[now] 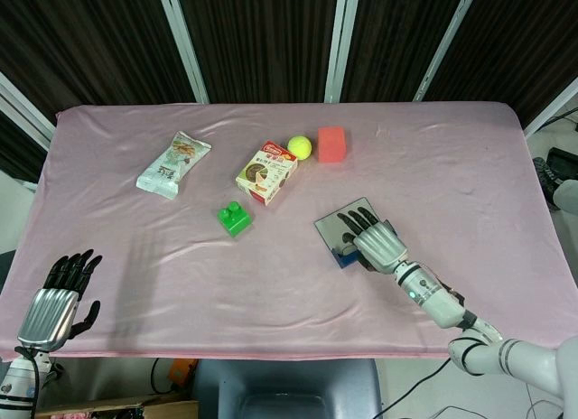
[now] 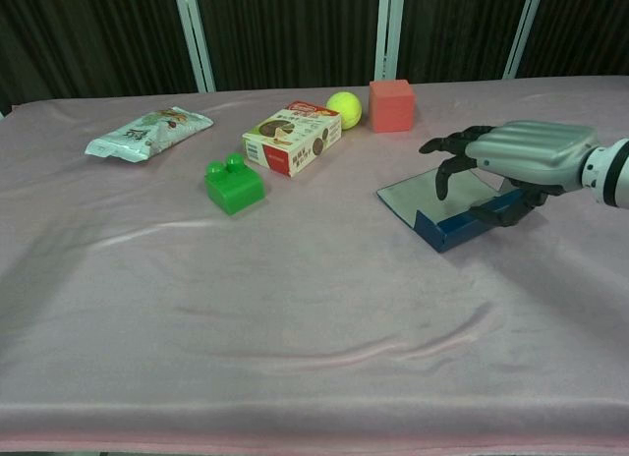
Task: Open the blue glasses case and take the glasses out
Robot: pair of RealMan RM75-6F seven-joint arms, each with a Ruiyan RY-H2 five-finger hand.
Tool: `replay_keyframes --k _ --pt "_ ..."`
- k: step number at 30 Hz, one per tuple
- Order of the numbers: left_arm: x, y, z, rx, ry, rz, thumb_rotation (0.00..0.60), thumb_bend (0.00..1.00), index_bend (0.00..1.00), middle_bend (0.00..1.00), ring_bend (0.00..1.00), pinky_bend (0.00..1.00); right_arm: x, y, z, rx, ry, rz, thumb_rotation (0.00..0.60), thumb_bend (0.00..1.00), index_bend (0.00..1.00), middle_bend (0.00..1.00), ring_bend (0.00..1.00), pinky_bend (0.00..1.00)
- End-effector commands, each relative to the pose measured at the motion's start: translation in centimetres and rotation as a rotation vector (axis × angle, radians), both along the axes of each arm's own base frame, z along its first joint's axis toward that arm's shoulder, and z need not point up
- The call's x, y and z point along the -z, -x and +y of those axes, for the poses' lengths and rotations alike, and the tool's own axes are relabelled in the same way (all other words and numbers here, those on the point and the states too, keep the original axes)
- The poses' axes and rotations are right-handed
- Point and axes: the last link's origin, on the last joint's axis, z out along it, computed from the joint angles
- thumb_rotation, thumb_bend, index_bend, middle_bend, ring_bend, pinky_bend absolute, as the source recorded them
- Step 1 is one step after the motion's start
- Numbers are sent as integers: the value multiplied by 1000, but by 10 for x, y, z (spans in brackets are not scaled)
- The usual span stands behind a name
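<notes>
Right hand is hovering palm-down over the one blue glasses case, fingers spread and curling downward, holding nothing. Left hand is hanging at the near left table edge, fingers apart, also holding nothing. That case is lying open on the pink tablecloth right of centre, its grey-lined lid folded flat toward the left; the hand is covering its tray, so I cannot tell what is inside. Farther back, one green block is sitting, then one snack box, one snack packet, one yellow ball and one red cube.
</notes>
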Motion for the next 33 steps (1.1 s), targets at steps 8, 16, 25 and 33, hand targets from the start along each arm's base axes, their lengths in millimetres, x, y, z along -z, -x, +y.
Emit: replay_keyframes --k 8,16,25,33 --pt "-1 0 0 -3 2 -2 600 421 0 0 0 59 17 -5 4 -1 -45 -9 600 594 476 127 60 0" --pt "-3 1 0 -5 -6 -6 600 421 0 0 0 59 24 -11 24 -44 -99 4 600 595 476 127 60 0" --pt "0 -1 -1 2 -1 2 600 420 0 0 0 59 4 3 61 -97 -133 42 600 594 475 126 61 0" --pt "7 -2 -1 5 21 17 600 420 0 0 0 59 -25 36 91 -82 -137 95 600 595 474 126 63 0"
